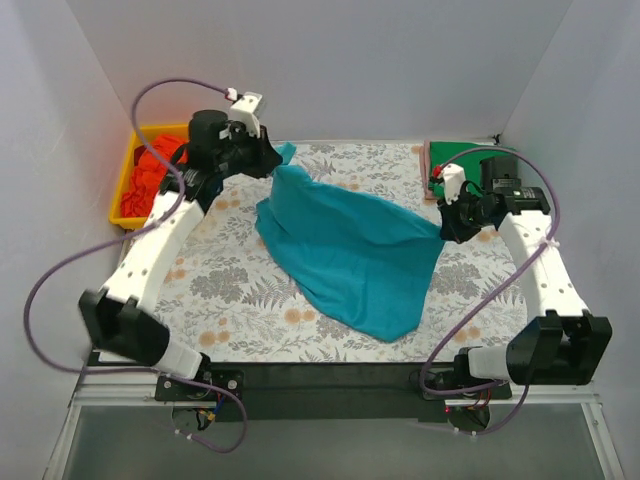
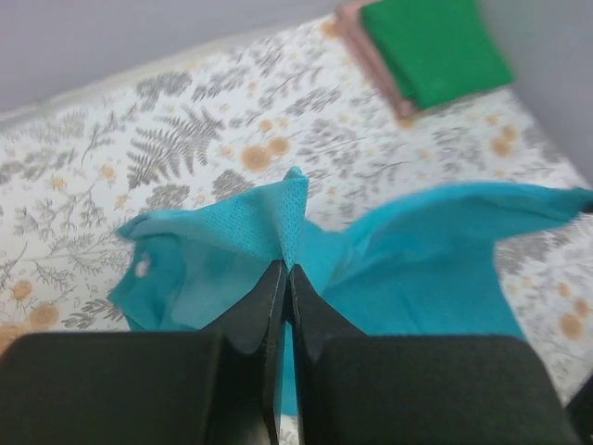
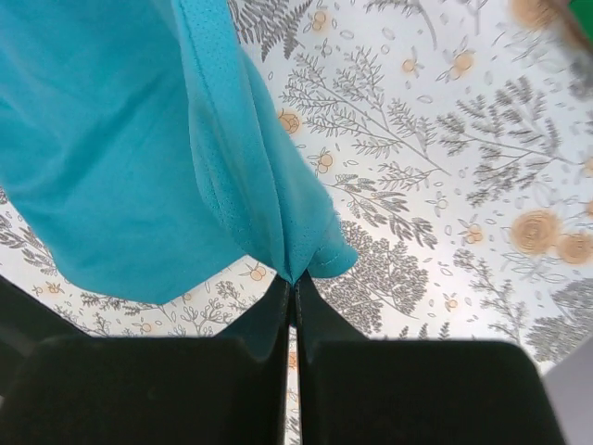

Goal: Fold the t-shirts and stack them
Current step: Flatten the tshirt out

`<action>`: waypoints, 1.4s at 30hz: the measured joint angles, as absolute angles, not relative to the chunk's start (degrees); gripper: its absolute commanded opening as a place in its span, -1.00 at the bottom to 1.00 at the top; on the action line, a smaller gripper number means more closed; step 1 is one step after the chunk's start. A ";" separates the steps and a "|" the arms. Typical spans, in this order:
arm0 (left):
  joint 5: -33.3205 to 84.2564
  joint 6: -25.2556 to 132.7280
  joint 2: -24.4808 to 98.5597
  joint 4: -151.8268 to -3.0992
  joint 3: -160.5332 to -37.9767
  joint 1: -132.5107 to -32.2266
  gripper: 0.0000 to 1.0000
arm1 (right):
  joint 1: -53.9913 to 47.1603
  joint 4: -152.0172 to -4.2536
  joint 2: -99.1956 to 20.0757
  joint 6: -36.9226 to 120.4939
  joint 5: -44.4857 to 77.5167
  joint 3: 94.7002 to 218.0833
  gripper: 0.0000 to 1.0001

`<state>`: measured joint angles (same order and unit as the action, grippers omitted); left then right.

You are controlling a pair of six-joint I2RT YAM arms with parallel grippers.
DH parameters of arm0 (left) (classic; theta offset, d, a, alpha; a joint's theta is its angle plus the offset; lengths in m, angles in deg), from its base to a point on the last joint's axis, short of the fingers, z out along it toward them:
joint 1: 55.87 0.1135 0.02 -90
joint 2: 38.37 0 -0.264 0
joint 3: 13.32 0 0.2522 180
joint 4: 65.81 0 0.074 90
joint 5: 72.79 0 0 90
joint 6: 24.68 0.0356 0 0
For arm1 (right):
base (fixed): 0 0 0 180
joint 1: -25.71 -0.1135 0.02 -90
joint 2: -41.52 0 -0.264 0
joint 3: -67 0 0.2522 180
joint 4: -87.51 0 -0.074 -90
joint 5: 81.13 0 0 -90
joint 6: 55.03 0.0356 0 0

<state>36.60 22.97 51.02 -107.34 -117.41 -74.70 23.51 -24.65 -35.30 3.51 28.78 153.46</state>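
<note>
While both arms reach out over the floral sheet (image 1: 230, 285), the left gripper (image 1: 272, 160) is clamped on one corner of the teal-blue shirt (image 1: 350, 250) at the far left, its arm stretched forward. The right gripper (image 1: 445, 230), its arm bent at the elbow, pinches the opposite corner. Between them the shirt hangs stretched, its lower part draped on the sheet. A folded green shirt (image 1: 455, 155) lies at the far right, and orange-red shirts (image 1: 155, 170) fill the yellow bin (image 1: 125, 195).

No text, label, brand, number or sign can be read on anything.
</note>
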 measured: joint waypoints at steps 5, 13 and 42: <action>37.83 21.20 29.29 -106.55 -109.06 -76.53 -1.00 | 23.82 -21.98 -26.05 1.43 27.90 156.28 -0.97; 34.99 20.52 34.87 -101.59 -113.74 -72.73 -1.00 | 23.82 -23.47 -33.35 1.91 23.79 174.38 -0.97; 53.83 21.50 24.05 -73.96 -100.51 -57.32 -1.00 | 24.24 -62.96 -19.30 3.33 22.15 161.99 -0.97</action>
<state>53.83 21.50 24.05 -73.96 -100.51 -57.32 24.24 -62.96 -19.30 3.33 22.15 161.99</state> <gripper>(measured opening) 0.012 0.020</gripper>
